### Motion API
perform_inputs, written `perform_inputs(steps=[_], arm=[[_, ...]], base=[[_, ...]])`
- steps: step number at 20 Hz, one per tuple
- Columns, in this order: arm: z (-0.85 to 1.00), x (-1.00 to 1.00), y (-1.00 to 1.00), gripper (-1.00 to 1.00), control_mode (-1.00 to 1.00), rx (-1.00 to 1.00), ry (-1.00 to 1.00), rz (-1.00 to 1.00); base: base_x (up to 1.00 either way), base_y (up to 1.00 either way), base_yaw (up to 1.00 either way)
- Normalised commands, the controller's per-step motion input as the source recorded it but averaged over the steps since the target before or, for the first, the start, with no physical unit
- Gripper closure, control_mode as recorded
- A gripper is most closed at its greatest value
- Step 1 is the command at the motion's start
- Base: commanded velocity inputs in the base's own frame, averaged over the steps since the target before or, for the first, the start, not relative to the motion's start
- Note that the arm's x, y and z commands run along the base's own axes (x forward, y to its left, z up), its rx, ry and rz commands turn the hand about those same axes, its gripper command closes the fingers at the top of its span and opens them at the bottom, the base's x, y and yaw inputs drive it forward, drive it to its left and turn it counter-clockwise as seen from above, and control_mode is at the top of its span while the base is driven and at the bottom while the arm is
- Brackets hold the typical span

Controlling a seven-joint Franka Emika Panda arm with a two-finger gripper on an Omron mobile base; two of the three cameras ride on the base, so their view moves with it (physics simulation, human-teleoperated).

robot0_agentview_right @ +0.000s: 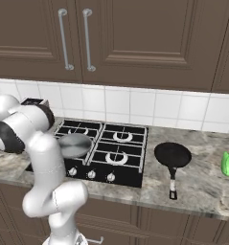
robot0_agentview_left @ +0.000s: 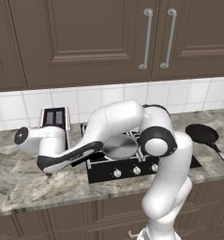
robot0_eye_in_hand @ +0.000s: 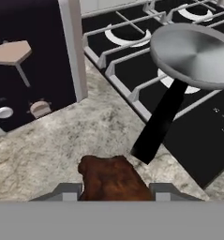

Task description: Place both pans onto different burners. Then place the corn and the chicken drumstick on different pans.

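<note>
The orange-brown chicken drumstick (robot0_eye_in_hand: 111, 178) lies on the marble counter left of the hob, and it fills the gap between my fingertips (robot0_eye_in_hand: 69, 191). My gripper (robot0_eye_in_hand: 114, 192) is shut on it, low over the counter (robot0_agentview_left: 48, 171). The silvery-grey pan (robot0_agentview_left: 119, 146) (robot0_agentview_right: 75, 143) (robot0_eye_in_hand: 193, 54) sits on the hob's front-left burner, its black handle (robot0_eye_in_hand: 162, 117) pointing toward my hand. The all-dark pan (robot0_agentview_left: 202, 133) (robot0_agentview_right: 172, 154) rests on the counter right of the hob. A green object (robot0_agentview_right: 227, 164), probably the corn, stands at the far right. Two right-hand burners (robot0_agentview_right: 117, 157) are bare.
A toaster (robot0_agentview_left: 55, 119) (robot0_eye_in_hand: 33, 61) stands at the back of the counter just left of the hob (robot0_agentview_right: 130, 177). Silver knobs line the hob's front edge. Dark wall cabinets hang above the white tiled backsplash.
</note>
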Motion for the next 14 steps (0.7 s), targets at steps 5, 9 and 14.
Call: perform_inputs(steps=[5, 9, 14], arm=[[0.43, -0.07, -0.29, 1.0, -1.0, 0.06, -0.06, 0.0], [0.42, -0.08, -0.28, 1.0, -1.0, 0.08, -0.02, 0.08], [0.29, -0.05, -0.32, 1.0, -1.0, 0.06, 0.0, 0.22]], base=[[0.0, 0.0, 0.0], [0.0, 0.0, 0.0], [0.0, 0.0, 0.0]])
